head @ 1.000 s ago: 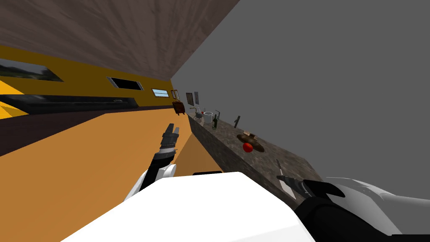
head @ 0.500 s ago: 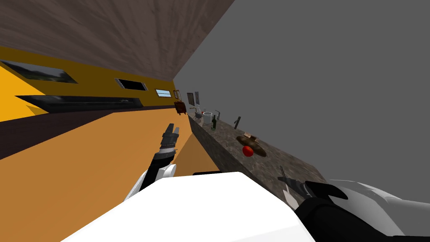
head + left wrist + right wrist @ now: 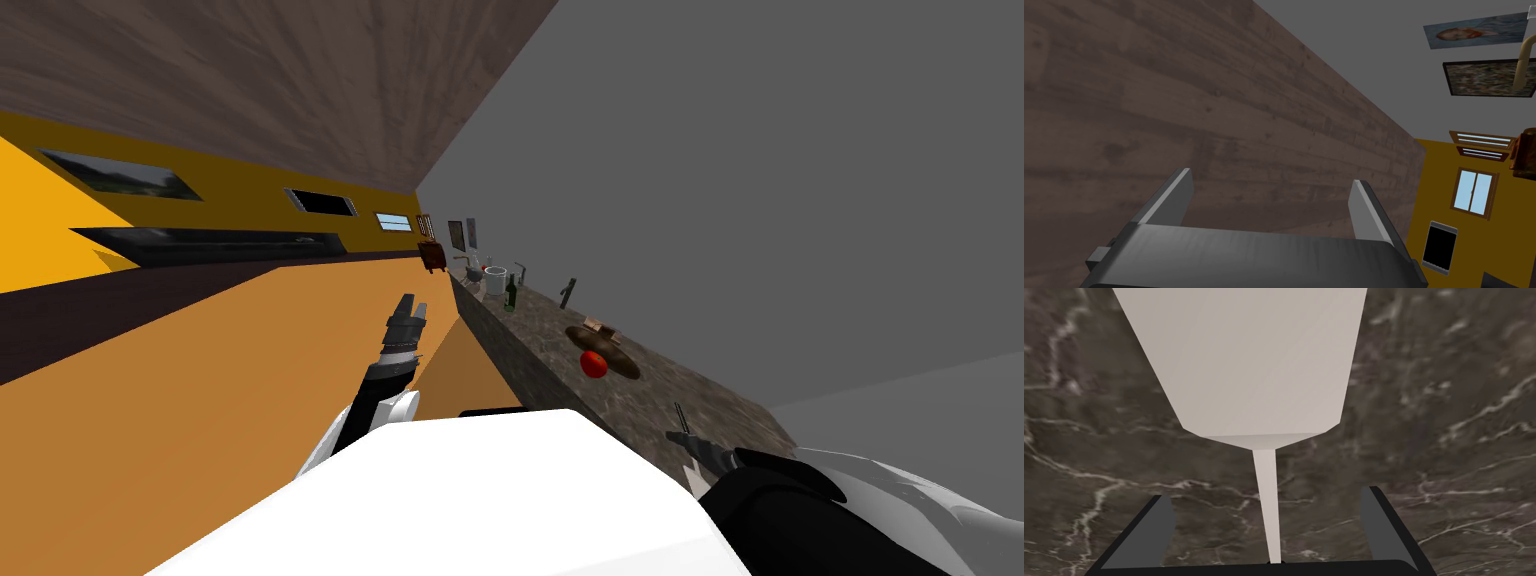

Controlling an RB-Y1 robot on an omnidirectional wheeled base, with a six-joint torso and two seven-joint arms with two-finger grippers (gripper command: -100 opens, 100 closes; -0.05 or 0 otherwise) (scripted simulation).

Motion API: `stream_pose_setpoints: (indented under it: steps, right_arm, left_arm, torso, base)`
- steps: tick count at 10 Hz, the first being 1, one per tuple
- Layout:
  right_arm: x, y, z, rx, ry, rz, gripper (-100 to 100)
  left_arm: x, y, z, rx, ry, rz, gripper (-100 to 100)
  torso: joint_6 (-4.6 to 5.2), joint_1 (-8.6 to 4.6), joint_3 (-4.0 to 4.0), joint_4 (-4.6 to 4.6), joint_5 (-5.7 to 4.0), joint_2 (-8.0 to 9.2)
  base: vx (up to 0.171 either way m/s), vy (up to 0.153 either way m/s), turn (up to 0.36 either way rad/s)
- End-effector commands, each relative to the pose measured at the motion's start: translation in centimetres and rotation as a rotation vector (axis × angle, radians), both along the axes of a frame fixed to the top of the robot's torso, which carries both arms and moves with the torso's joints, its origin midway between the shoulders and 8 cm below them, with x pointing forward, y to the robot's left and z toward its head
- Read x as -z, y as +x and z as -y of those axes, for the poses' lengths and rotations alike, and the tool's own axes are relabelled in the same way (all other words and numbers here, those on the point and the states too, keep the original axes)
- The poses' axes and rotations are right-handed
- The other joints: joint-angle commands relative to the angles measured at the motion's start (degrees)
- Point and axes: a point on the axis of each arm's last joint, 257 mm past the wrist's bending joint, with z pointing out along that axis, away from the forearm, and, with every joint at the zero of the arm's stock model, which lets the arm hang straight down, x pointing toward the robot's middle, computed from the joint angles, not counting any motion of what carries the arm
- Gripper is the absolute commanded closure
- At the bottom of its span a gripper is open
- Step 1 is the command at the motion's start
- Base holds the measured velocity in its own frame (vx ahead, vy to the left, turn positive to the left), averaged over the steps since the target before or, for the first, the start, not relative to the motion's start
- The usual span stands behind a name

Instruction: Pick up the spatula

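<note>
The spatula [image 3: 1249, 363] is plain white, with a broad flat blade and a thin neck. It lies on the dark marbled counter [image 3: 1449, 413]. My right gripper [image 3: 1266, 494] hovers open just over it, one finger on each side of the neck and neither touching it. The neck runs back under the gripper's body, which hides the handle end. In the head view the spatula [image 3: 690, 468] lies at the counter's near end, partly hidden by my right gripper [image 3: 705, 450]. My left gripper [image 3: 407, 305] is held open and empty over the orange floor, away from the counter.
The counter [image 3: 540, 340] runs along the grey wall on my right. Farther along it are a brown plate [image 3: 615, 355] with a red apple [image 3: 594, 364], then a green bottle [image 3: 511, 293] and a white pot [image 3: 495, 279]. To the left lies open orange floor [image 3: 200, 400].
My view has turned a little, so the room has shifted. My right hand has drawn back towards me over the spatula, and less of the blade shows. The left arm has not moved.
</note>
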Motion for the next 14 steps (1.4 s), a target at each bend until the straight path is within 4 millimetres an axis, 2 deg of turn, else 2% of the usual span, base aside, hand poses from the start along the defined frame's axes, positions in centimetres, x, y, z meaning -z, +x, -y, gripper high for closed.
stream_pose_setpoints:
  steps: [1, 2, 3, 7, 8, 9, 13, 14]
  right_arm:
    - [0.1, -0.3, 0.0, 0.002, -0.001, 0.000, -100]
    - [0.0, -0.1, 0.0, 0.002, -0.001, 0.001, -100]
    - [0.0, -0.1, 0.0, 0.001, -0.001, 0.001, 100]
    - [0.0, -0.1, 0.0, 0.002, 0.000, 0.002, 100]
    - [0.0, -0.1, 0.0, 0.002, 0.000, 0.002, 0]
    - [-0.6, 0.6, 0.0, -0.005, -0.001, -0.001, 100]
    - [-1.9, 2.4, -0.1, -0.020, 0.000, -0.005, 100]
    - [-1.7, 1.9, 0.0, -0.014, 0.000, -0.005, 100]
  left_arm:
    - [0.0, 0.0, 0.0, 0.000, 0.000, 0.000, 0]
    - [0.0, 0.0, 0.0, 0.000, 0.000, 0.000, 0]
    - [0.0, 0.0, 0.0, 0.000, 0.000, 0.000, 0]
    - [0.0, 0.0, 0.0, 0.000, 0.000, 0.000, 0]
    - [0.0, 0.0, 0.0, 0.000, 0.000, 0.000, 0]
    - [0.0, 0.0, 0.0, 0.000, 0.000, 0.000, 0]
    - [0.0, 0.0, 0.0, 0.000, 0.000, 0.000, 0]
    - [0.0, 0.0, 0.0, 0.000, 0.000, 0.000, 0]
  torso:
    - [0.00, 0.00, 0.00, 0.00, 0.00, 0.00]
    - [0.02, -0.02, 0.01, -0.01, -0.04, 0.03]
    - [0.02, -0.03, 0.02, -0.01, -0.04, 0.04]
    - [0.02, -0.09, 0.02, -0.01, -0.07, 0.05]
    - [0.02, -0.10, 0.02, -0.01, -0.07, 0.05]
    - [0.02, -0.10, 0.02, -0.01, -0.07, 0.05]
    - [0.02, -0.04, 0.05, 0.00, -0.04, 0.11]
    - [0.03, 0.00, 0.07, 0.01, -0.03, 0.14]
  base:
    - [0.000, 0.000, 0.000]
    - [0.000, 0.000, 0.000]
    - [0.000, 0.000, 0.000]
    - [0.000, 0.000, 0.000]
    - [0.000, 0.000, 0.000]
    - [-0.004, 0.001, -0.043]
    - [-0.021, 0.008, -0.038]
    - [-0.015, 0.006, -0.004]
